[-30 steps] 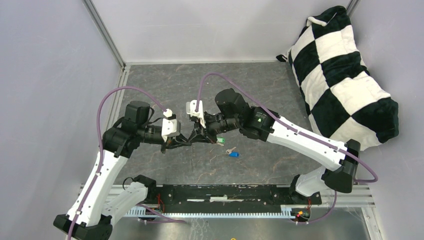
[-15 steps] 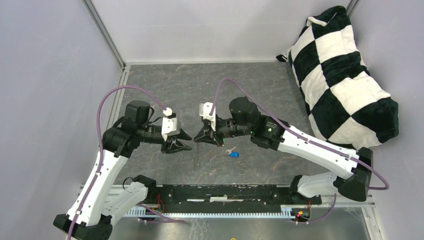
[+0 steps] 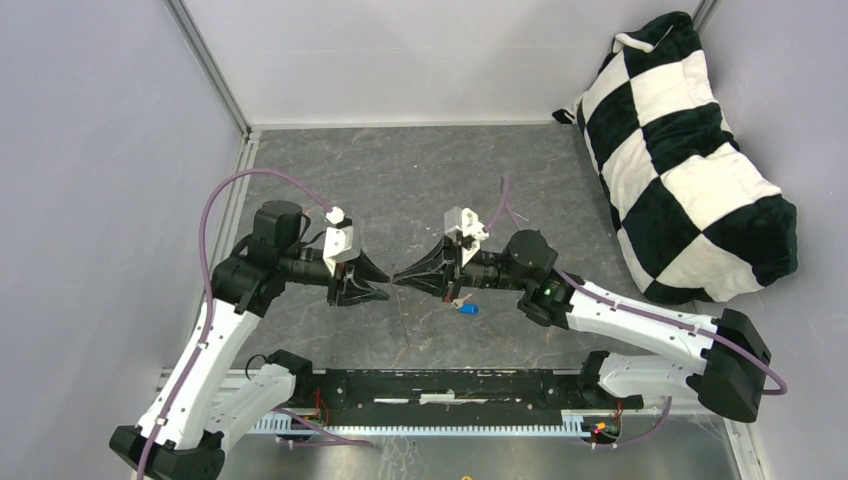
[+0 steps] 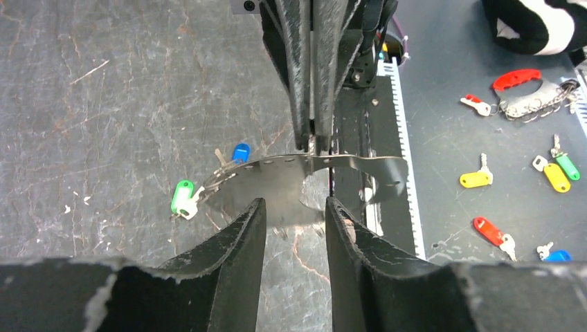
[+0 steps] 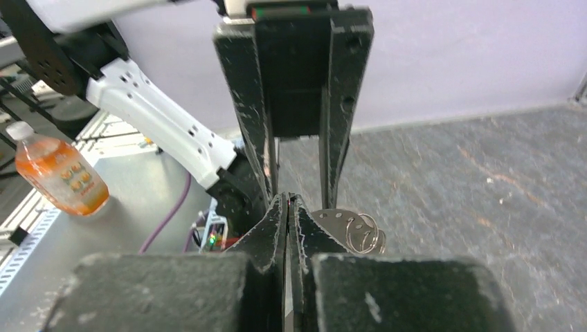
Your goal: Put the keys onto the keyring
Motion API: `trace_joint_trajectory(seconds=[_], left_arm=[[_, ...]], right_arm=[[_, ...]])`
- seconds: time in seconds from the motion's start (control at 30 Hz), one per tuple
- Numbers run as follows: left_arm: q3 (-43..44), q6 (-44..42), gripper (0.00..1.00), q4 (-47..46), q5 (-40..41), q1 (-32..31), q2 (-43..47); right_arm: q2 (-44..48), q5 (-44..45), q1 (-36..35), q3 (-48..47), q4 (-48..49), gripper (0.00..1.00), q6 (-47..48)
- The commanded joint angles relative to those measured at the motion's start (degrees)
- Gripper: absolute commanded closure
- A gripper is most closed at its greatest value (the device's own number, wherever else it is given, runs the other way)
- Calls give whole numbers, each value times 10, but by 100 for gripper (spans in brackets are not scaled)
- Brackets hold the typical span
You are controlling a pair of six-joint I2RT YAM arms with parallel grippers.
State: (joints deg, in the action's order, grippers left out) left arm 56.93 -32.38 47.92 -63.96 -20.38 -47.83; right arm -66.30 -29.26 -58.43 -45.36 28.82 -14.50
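Keyring (image 4: 277,171), a thin curved grey-silver perforated metal band, held high above the dark stone-patterned worktop (image 4: 104,104); a green-headed silver key (image 4: 182,197) seemingly hangs at one end, a blue-headed silver key (image 4: 240,152) lies beneath. Right claw (image 4: 315,142) clenched on the band; left claw (image 4: 294,206) released, facing it. Advisable: close squarely on the band, avoiding twist.

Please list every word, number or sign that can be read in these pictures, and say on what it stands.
No text can be read anywhere.
Label of the orange bottle: printed marks, too blurred to read.
The coloured key tags: no writing can be made out.
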Motion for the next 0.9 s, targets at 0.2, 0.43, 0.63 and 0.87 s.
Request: trace_joint_trajectory(seconds=[0.2, 0.43, 0.63, 0.87], left_arm=[[-7, 175, 56, -166, -72, -1, 16], [-14, 221, 56, -228, -72, -1, 26], [-16, 232, 56, -242, -72, -2, 30], [-23, 229, 63, -241, -64, -2, 36]], right_arm=[[-11, 21, -3, 20, 228, 99, -71], [-24, 38, -12, 35, 277, 99, -86], [-27, 56, -19, 49, 300, 99, -88], [-20, 60, -19, 62, 315, 99, -88]])
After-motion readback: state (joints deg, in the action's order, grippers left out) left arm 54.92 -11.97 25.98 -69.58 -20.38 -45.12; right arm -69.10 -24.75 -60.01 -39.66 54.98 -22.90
